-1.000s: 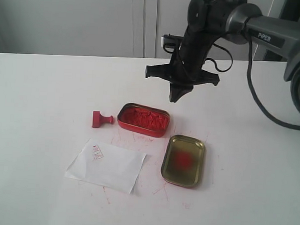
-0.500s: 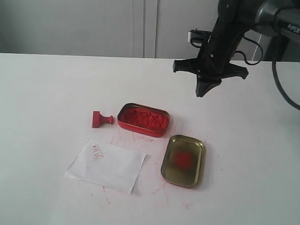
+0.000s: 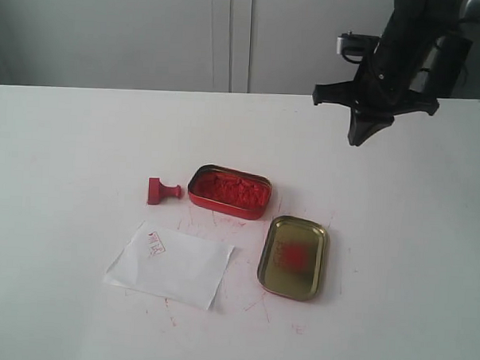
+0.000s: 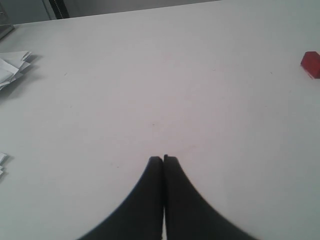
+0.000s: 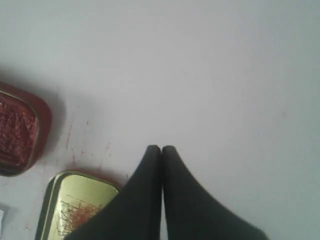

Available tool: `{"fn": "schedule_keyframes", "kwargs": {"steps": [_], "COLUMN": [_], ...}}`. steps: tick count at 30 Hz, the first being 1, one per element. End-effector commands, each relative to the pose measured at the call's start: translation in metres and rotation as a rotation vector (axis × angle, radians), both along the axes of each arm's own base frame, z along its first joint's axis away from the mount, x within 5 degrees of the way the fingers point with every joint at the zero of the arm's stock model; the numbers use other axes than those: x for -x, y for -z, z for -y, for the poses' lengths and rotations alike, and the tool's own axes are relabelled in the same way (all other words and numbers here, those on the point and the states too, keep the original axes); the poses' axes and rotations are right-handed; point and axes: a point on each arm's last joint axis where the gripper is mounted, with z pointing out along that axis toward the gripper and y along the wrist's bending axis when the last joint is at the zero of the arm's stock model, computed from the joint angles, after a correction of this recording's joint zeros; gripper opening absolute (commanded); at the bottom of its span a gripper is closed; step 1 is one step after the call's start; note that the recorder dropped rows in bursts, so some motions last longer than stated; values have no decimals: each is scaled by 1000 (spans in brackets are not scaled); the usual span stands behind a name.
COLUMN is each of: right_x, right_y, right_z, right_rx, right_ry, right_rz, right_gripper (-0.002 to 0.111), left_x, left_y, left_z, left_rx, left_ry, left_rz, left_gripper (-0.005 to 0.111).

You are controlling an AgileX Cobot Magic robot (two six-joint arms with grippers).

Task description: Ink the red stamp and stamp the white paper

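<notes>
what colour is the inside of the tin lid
Gold lid with a red smear; exterior view shows it best.

The bench (image 3: 82, 141) is smooth matt white; the gold lid (image 3: 293, 256), nearest the right gripper's (image 3: 358, 142) matt black jaws, glossy metal; the ink paste (image 3: 230, 187) farther off lumpy; the white paper (image 3: 172, 265) matt, creased.

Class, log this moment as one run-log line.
right gripper: shut, aloft | left gripper: shut | red stamp: lying ungripped | white paper: bears red imprint

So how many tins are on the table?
2. The red tin of ink paste sits beside the red stamp; the open gold tin lies right of the white paper. None looks hidden.
</notes>
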Motion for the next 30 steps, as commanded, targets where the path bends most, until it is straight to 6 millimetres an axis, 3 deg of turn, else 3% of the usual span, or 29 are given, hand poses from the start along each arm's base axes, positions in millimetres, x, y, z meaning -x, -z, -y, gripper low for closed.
{"fn": "schedule_keyframes", "kwargs": {"steps": [1,14,30], "right_x": [13,59,106], "right_y": [-2,-15,-23], "right_z": [22,52,62], "right_rx": [20,71,131], "right_ry": [17,40,22], "right_rz": [-29,-59,29], "right_gripper": [0,0,0], "left_x": [0,0,0], "left_y": [0,0,0], "left_z": [0,0,0], "left_rx": [3,3,3], "left_ry": [1,1,1], "left_rz": [3,3,3], "left_gripper": [0,0,0]}}
